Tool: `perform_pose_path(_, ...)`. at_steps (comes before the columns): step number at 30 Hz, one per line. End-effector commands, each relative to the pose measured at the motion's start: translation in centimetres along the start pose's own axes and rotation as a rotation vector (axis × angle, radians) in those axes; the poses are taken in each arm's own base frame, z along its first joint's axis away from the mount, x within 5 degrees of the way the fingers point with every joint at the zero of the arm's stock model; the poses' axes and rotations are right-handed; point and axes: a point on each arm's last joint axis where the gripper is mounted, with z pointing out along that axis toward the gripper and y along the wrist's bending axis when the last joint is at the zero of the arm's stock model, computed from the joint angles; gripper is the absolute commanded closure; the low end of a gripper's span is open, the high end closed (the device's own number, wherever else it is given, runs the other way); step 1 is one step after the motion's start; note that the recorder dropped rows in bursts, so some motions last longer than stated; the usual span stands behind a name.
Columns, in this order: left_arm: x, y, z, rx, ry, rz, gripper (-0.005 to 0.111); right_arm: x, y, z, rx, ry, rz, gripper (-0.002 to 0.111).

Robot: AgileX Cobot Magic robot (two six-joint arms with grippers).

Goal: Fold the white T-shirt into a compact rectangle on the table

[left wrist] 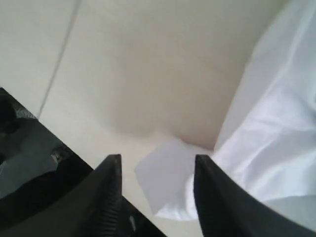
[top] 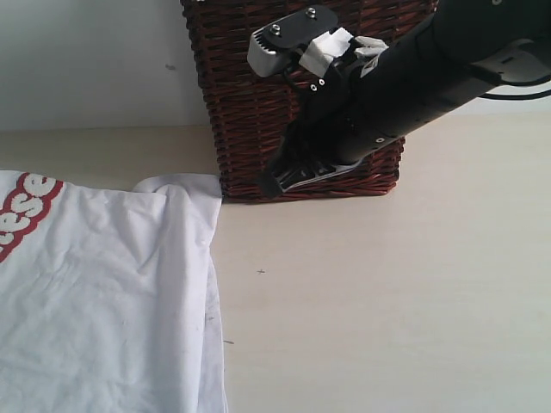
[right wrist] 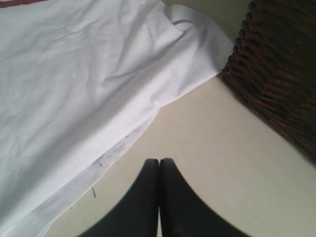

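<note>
The white T-shirt (top: pixel 103 292) lies flat on the left of the pale table (top: pixel 387 301), its red lettering (top: pixel 21 211) at the left edge. My right gripper (top: pixel 269 183) hangs above the table in front of the basket, right of the shirt's folded edge; in the right wrist view the right gripper (right wrist: pixel 159 160) is shut with nothing in it, over bare table beside the T-shirt (right wrist: pixel 74 84). My left gripper (left wrist: pixel 155 158) is open, with a corner of the T-shirt (left wrist: pixel 168 173) lying between the fingers. The left gripper is outside the exterior view.
A dark wicker basket (top: pixel 250 95) stands at the back of the table, just behind the right arm and touching the shirt's far corner; it also shows in the right wrist view as the basket (right wrist: pixel 276 69). A pale wall rises behind.
</note>
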Motion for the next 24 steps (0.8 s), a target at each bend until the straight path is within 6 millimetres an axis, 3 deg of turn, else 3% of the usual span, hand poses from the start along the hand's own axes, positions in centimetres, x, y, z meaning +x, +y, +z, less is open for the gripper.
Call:
perform_pose_path(1, -1.0, 0.1, -2.6, 0.083, -0.132, -0.045, 0.069, -0.1, -0.1, -0.3, 0.007, -0.014, 0.000, 0.108)
perform_pose_path(4, -0.9, -1.5, -3.7, 0.278, -0.189, 0.065, 0.086, -0.1, -0.1, -0.3, 0.008, -0.015, 0.000, 0.108)
perform_pose_path(7, 0.1, -3.4, -4.1, 0.491, -0.118, 0.237, 0.107, -0.1, -0.1, -0.3, 0.008, -0.015, 0.000, 0.108)
perform_pose_path(9, 0.8, -4.5, -3.8, 0.569, -0.096, 0.300, 0.107, -0.1, -0.1, -0.3, 0.008, -0.015, 0.000, 0.108)
perform_pose_path(13, 2.1, -6.3, -1.8, 0.528, -0.055, 0.360, 0.107, 0.0, -0.1, -0.3, 0.006, -0.013, 0.000, 0.108)
perform_pose_path(18, 0.1, -8.5, 1.5, 0.487, -0.222, 0.329, 0.107, 0.0, -0.1, -0.3, 0.005, -0.011, 0.000, 0.108)
perform_pose_path(24, -2.3, -9.7, 5.5, 0.420, -0.256, 0.283, 0.107, -0.1, -0.1, -0.3, 0.007, -0.014, 0.000, 0.108)
